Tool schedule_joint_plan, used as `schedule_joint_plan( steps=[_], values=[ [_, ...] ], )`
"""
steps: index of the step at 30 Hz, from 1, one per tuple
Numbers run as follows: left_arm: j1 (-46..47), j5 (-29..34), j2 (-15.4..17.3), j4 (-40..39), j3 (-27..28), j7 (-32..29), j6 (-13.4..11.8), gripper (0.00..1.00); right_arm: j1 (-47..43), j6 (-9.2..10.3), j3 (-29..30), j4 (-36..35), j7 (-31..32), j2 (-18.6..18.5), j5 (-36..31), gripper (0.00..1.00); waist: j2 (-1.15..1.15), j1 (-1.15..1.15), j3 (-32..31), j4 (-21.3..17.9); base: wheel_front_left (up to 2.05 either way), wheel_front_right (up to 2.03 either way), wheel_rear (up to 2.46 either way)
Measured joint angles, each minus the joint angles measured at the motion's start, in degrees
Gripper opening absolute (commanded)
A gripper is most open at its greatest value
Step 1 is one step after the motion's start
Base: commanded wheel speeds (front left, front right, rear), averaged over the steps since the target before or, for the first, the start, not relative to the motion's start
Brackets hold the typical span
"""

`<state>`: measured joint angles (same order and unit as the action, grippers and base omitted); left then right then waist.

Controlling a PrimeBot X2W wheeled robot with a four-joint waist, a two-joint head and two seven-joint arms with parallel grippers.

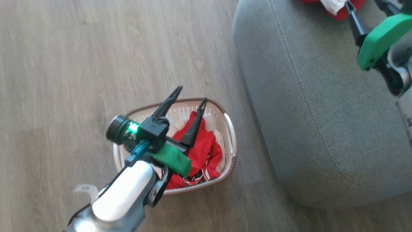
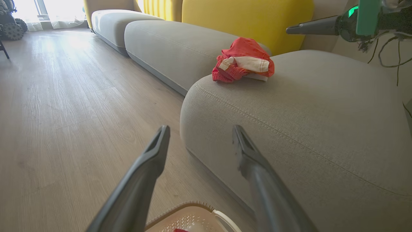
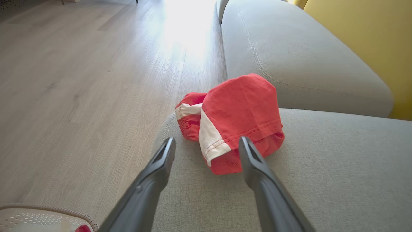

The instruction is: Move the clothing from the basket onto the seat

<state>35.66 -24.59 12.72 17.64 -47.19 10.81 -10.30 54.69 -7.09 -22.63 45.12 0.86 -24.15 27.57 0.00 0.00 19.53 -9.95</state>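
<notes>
Robot's left hand [image 1: 192, 93] – two long dark tapered fingers, black block, green plastic bracket [image 1: 172, 158], round black cam w/ green light [image 1: 120, 129], glossy white forearm shell [image 1: 124, 190]. Right hand [image 3: 206, 139] – matching green bracket [image 1: 383, 37], thin dark cables [image 2: 398, 66].

Two red garments [image 1: 201, 151] [image 3: 239, 109], one basket [image 1: 232, 141], two tools [image 1: 192, 93] [image 3: 206, 139].

In the head view the left hand [image 1: 192, 93] and its forearm [image 1: 124, 190] cover the basket's [image 1: 232, 138] 8 o'clock side and part of the red jersey [image 1: 202, 151], whose lettering is too small to read. At 1 o'clock the top edge cuts off the garment [image 1: 331, 6] on the seat [image 1: 305, 96].
</notes>
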Motion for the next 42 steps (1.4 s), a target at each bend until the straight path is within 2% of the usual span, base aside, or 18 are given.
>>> schedule_joint_plan(
  steps=[9,11,13,18,24,29,34,42],
  values=[
    [-4.87,-3.32,0.07,1.75,3.94,2.52,-2.16,1.00,-6.75,0.00,5.49,-4.02,-4.90,2.29,-5.13,1.00,0.00,0.00,-5.88,3.27,0.00,0.00,0.00],
    [-7.11,-4.31,0.31,1.78,6.13,3.01,-3.39,1.00,-9.40,0.00,8.20,-6.24,-6.68,4.09,-9.10,1.00,0.00,0.00,-7.86,4.99,0.00,0.00,0.00],
    [-7.94,-4.61,0.47,1.77,6.86,3.24,-3.61,1.00,-10.33,0.00,9.14,-7.04,-7.12,4.74,-10.58,1.00,0.00,0.00,-8.50,5.50,0.00,0.00,0.00],
    [-12.83,-5.19,1.94,1.04,10.47,3.44,-4.98,1.00,-16.72,0.00,14.23,-12.18,-8.14,9.27,-16.57,1.00,0.00,0.00,-11.36,7.93,0.00,0.00,0.00],
    [-19.48,-5.10,3.70,-2.57,15.66,3.47,-6.89,1.00,-27.35,0.00,20.49,-19.03,-9.14,16.45,-21.71,1.00,0.00,0.00,-13.99,9.82,0.00,0.00,0.00],
    [-24.94,-4.74,4.31,-5.10,19.26,3.47,-7.38,1.00,-34.73,0.00,22.31,-24.87,-10.05,19.85,-24.81,1.00,0.00,0.00,-15.38,10.47,0.00,0.00,0.00],
    [-29.37,-3.70,4.35,-7.08,21.06,3.47,-7.37,1.00,-40.16,0.00,22.65,-30.06,-10.65,20.60,-25.10,1.00,0.00,0.00,-16.77,10.68,0.00,0.00,0.00],
    [-36.04,-2.03,4.09,-9.44,24.35,3.47,-7.43,1.00,-50.00,0.01,20.72,-34.28,-10.95,20.87,-18.66,1.00,0.00,0.00,-19.59,10.31,0.00,0.00,0.00]
  ],
)
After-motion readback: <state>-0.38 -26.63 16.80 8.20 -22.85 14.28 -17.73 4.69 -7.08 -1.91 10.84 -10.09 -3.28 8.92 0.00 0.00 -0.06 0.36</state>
